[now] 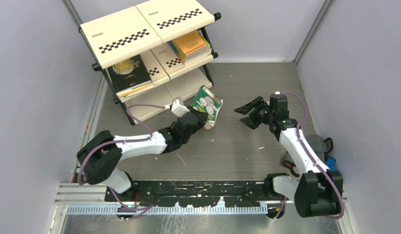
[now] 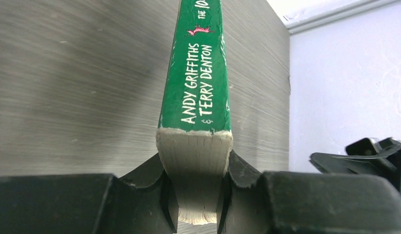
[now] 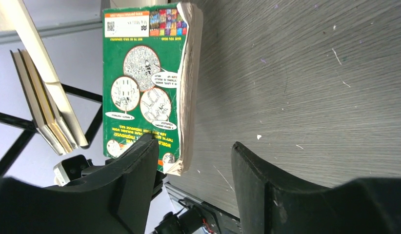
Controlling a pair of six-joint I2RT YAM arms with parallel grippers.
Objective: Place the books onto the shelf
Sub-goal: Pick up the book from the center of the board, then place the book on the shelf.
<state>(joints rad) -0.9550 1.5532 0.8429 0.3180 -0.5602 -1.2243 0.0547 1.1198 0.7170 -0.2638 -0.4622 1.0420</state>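
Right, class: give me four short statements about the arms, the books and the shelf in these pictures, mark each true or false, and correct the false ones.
1. The left gripper is shut on the green book. True.
2. The right gripper grips a book too. False: its jaws stand open and empty, apart from the green book.
3. A black book lies on the middle tier of the shelf. True.
4. The orange book lies on the shelf's top tier. False: it tops a stack on the middle tier, and the top tier carries no book.
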